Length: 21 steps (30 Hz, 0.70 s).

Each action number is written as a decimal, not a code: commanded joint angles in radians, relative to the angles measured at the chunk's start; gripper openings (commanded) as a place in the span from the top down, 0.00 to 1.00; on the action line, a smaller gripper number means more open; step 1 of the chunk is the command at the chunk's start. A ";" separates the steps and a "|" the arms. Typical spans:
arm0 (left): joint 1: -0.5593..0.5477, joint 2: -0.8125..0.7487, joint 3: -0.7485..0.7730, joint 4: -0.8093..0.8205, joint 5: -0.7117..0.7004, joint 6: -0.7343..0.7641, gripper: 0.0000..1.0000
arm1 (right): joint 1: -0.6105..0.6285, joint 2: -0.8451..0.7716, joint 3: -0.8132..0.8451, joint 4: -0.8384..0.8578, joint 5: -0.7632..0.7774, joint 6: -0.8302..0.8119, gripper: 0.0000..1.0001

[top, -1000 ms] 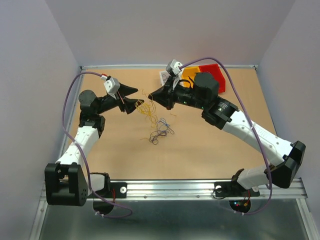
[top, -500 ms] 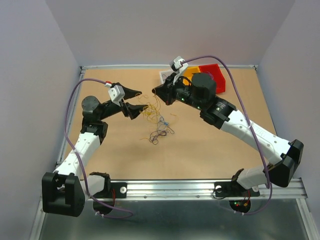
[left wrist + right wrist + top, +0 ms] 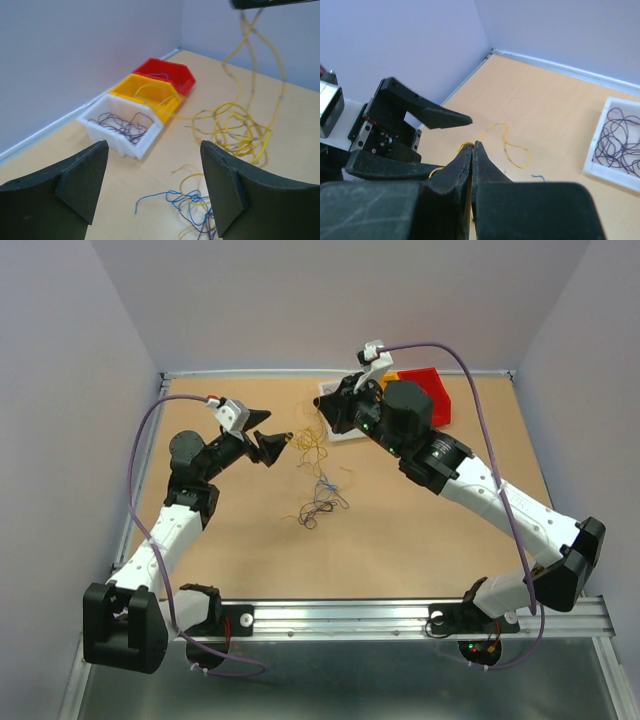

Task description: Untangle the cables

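The cables are thin curly wires. My right gripper [image 3: 325, 416] is shut on a yellow strand [image 3: 465, 146], and the yellow bundle [image 3: 306, 446] hangs from it down to the table. In the left wrist view the same yellow wires [image 3: 235, 127] drop from the top right. A loose blue and purple clump [image 3: 322, 502] lies on the table nearer the bases, its blue strands [image 3: 182, 200] between my left fingers. My left gripper [image 3: 278, 428] stands open just left of the hanging yellow wires, holding nothing. Both of its fingers [image 3: 427, 107] show in the right wrist view.
Three small bins sit in a row by the back wall: a white bin [image 3: 107, 131] holding purple wires, a yellow bin [image 3: 145, 92] and a red bin [image 3: 425, 385]. The right arm covers most of the white and yellow bins from above.
My right gripper has drawn back toward the bins, pulling the yellow wires off the clump. My left gripper has opened wider.
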 commanded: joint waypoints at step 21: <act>-0.306 0.049 0.013 0.074 -0.044 0.088 0.10 | 0.010 -0.127 -0.042 0.175 0.436 0.053 0.99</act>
